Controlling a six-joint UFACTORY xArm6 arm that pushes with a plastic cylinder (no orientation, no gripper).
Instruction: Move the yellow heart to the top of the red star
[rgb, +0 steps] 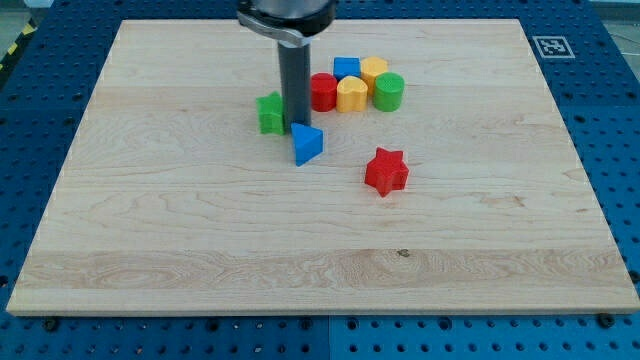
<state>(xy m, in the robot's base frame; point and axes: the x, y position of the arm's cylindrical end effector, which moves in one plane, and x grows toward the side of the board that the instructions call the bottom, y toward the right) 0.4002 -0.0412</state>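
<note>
The yellow heart (351, 94) lies in a cluster near the view's top centre, between a red cylinder (322, 91) on its left and a green cylinder (389, 91) on its right. The red star (386, 171) lies alone below and to the right of the cluster. My tip (296, 125) stands between the green star (271, 113) on its left and the blue triangle (307, 144) just below it, left of the yellow heart.
A blue block (346, 68) and a yellow hexagon-like block (374, 70) sit at the back of the cluster. The wooden board (200, 250) lies on a blue perforated table. A fiducial marker (550, 46) is beyond the board's top right corner.
</note>
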